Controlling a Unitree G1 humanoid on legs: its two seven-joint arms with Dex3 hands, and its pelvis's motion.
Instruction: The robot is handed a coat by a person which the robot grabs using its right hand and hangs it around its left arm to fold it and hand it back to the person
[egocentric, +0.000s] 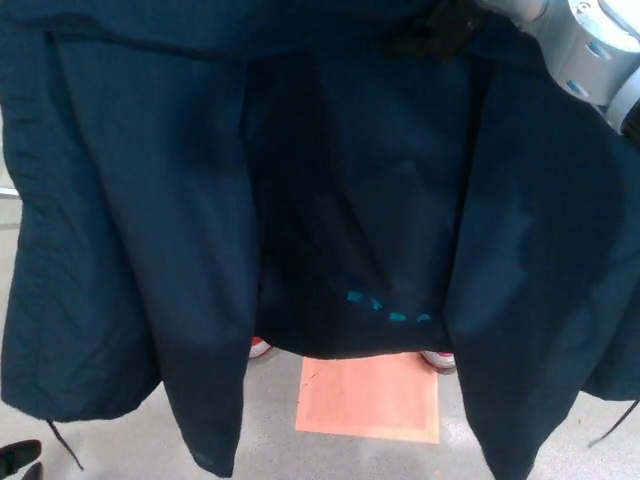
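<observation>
Dark navy coat (150, 200) hanging open across almost the whole head view, with the robot's right hand (440, 25) at its top edge.

The coat drops from 12 o'clock in long folds. Its two front panels hang at 9 and 3 o'clock, and between them is the darker inner lining, marked with teal lettering (390, 310) low in the middle. The silver-grey right arm (585, 45) enters at 1 o'clock. Its black hand lies against the cloth at the top, too dark and too cropped to tell whether it is closed on the coat. The left hand barely shows. Below the hem at 6 o'clock an orange square (368, 400) lies on the grey floor (110, 445). The tips of a person's red shoes (438, 358) peek out just above it, one at each upper corner. The left hand's black fingertips show at 7 o'clock.
</observation>
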